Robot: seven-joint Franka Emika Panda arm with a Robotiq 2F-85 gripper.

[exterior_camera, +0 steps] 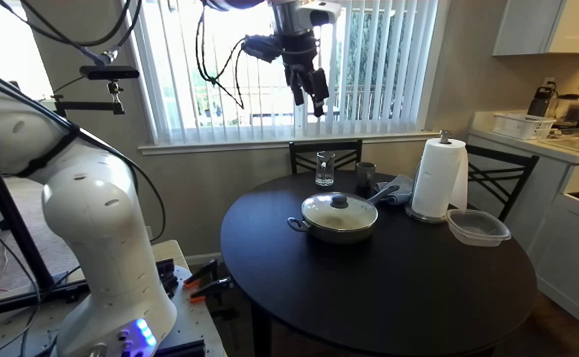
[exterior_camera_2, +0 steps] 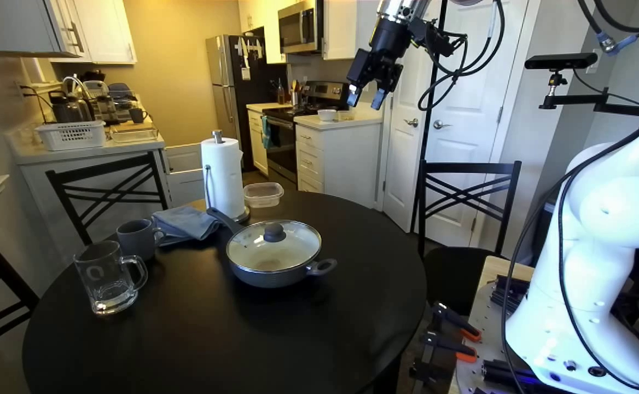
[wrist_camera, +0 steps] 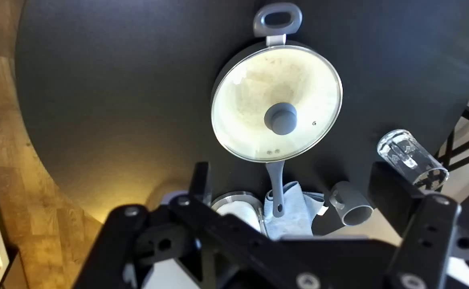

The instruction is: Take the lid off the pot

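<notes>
The pot (exterior_camera: 341, 237) is a shallow, wide, grey pot with a cream inside, a long handle and a small loop handle. It stands upright on the dark table and also shows in an exterior view (exterior_camera_2: 270, 279) and in the wrist view (wrist_camera: 275, 176). The see-through glass lid (exterior_camera: 339, 203) lies flat on the pot, with a metal rim and a grey central knob (exterior_camera_2: 274, 232). The lid fills the upper middle of the wrist view (wrist_camera: 254, 92). My gripper (exterior_camera: 309, 106) is open and empty, high above the table and well apart from the lid; its fingers (wrist_camera: 292, 178) are wide apart.
A glass mug (exterior_camera_2: 106, 279), a grey mug (exterior_camera_2: 138, 239), a blue-grey cloth (exterior_camera_2: 185, 223), a paper towel roll (exterior_camera: 438, 176) and a clear plastic container (exterior_camera: 478, 228) stand around the pot on the round table (exterior_camera: 403, 297). The pot's long handle reaches over the cloth.
</notes>
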